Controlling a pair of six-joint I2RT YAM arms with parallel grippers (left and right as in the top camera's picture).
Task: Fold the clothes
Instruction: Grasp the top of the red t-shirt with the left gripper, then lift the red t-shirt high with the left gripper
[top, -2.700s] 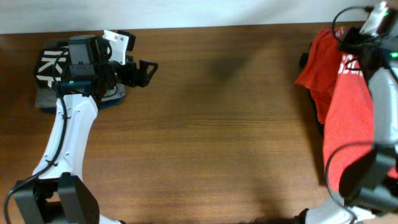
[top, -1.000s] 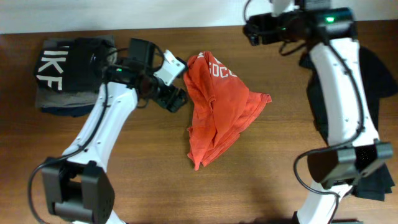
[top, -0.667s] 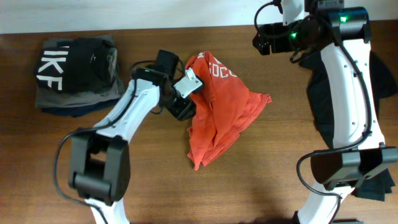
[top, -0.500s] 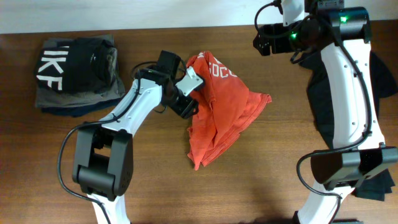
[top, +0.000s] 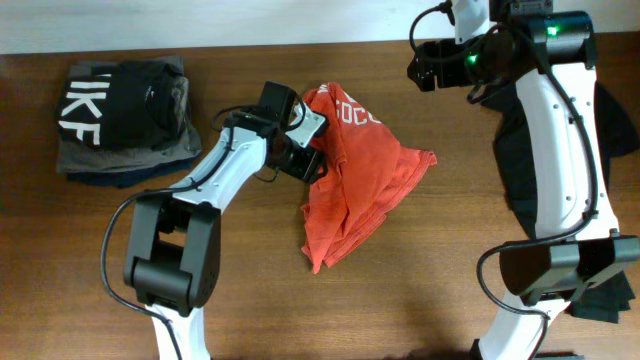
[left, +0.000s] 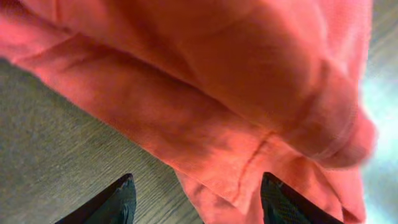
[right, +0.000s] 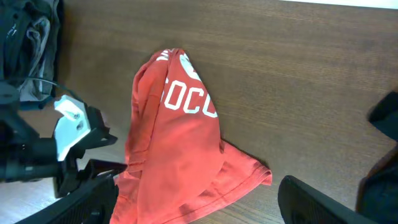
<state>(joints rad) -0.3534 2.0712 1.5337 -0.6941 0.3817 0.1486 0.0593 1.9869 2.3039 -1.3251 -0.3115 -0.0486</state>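
A crumpled red shirt (top: 355, 170) with white lettering lies on the wooden table near the middle. My left gripper (top: 303, 150) is low at the shirt's left edge. In the left wrist view a folded hem of the red shirt (left: 211, 180) lies between its fingers (left: 121, 199), which stand apart with bare wood beside the cloth. My right gripper (top: 425, 65) hangs high over the back of the table, to the right of the shirt. Its jaws are open and hold nothing. The right wrist view looks down on the red shirt (right: 180, 149).
A stack of folded dark and grey clothes (top: 120, 120) sits at the back left. A pile of dark clothes (top: 612, 110) lies along the right edge, behind the right arm. The table's back edge meets a white wall.
The left gripper has moved right from beside the folded stack to the shirt's left edge, and its jaws have narrowed. The right arm moved left, then held still. The shirt has moved from the right side to near the middle of the table.
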